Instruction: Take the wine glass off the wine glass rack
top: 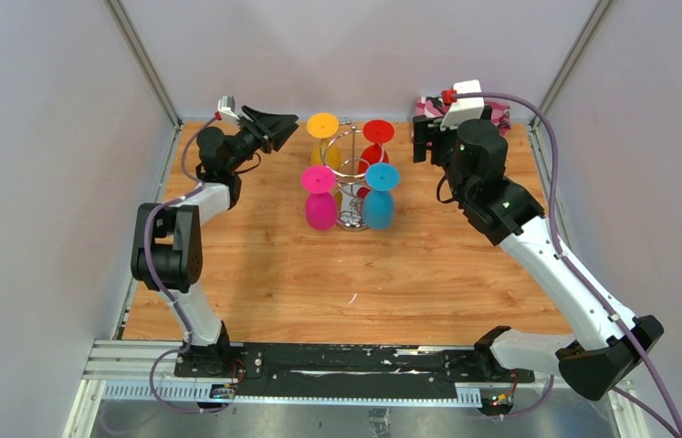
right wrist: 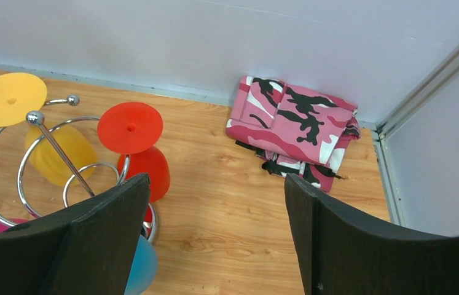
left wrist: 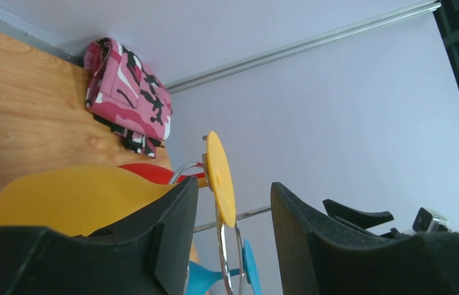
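Observation:
The chrome wine glass rack [top: 351, 169] stands at the middle back of the table. Upside-down glasses hang on it: yellow [top: 322, 125], red [top: 378, 131], pink [top: 320, 205] and blue [top: 380, 205]. My left gripper [top: 288, 122] is open and empty, just left of the yellow glass. In the left wrist view the yellow glass's foot [left wrist: 220, 178] stands edge-on ahead of the gap between the open fingers [left wrist: 233, 184], apart from both. My right gripper [top: 420, 140] is open and empty, right of the red glass [right wrist: 129, 127]. Its fingers [right wrist: 216, 181] frame bare table.
A folded pink camouflage cloth [top: 501, 111] lies in the back right corner, also in the right wrist view [right wrist: 294, 129]. Grey walls close in the table at the back and on both sides. The rack's wire rings [right wrist: 48, 144] curl round the glass stems.

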`<state>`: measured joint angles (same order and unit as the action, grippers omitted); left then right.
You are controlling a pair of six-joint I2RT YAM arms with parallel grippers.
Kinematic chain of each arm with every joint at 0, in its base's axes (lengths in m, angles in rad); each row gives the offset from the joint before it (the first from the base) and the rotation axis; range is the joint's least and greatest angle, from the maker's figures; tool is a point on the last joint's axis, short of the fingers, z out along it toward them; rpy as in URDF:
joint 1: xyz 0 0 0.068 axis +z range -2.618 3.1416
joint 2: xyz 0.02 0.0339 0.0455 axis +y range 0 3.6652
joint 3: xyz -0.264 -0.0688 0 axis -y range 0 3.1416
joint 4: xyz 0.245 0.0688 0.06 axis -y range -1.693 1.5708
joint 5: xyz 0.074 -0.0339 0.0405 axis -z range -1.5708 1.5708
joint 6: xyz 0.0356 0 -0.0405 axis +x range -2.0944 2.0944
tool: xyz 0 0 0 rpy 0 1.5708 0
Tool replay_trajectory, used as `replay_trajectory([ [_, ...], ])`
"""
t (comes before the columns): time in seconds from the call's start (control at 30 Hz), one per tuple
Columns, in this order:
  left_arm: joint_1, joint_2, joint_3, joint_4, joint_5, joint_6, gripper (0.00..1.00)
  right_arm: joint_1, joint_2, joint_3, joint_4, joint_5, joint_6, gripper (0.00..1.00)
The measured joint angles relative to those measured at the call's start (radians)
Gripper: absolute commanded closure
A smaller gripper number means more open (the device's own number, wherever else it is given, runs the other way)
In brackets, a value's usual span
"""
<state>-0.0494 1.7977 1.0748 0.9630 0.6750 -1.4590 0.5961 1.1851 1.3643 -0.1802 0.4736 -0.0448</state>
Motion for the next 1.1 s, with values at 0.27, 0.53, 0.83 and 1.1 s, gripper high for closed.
replay_trajectory([
  [0.27, -0.007, -0.058, 0.016, -0.089, 0.007, 0.075, 0.48, -0.010, 0.002, -0.023, 0.002, 0.003, 0.009, 0.16],
  [0.53, -0.024, -0.058, 0.024, -0.188, -0.006, 0.147, 0.49, -0.018, 0.001, -0.035, 0.009, 0.001, 0.021, 0.16],
  [0.83, -0.086, -0.057, 0.093, -0.365, -0.047, 0.264, 0.51, -0.029, -0.012, -0.052, 0.016, -0.003, 0.023, 0.17],
  [1.1, -0.105, -0.046, 0.109, -0.393, -0.058, 0.291, 0.71, -0.037, -0.012, -0.061, 0.026, -0.007, 0.029, 0.18],
])
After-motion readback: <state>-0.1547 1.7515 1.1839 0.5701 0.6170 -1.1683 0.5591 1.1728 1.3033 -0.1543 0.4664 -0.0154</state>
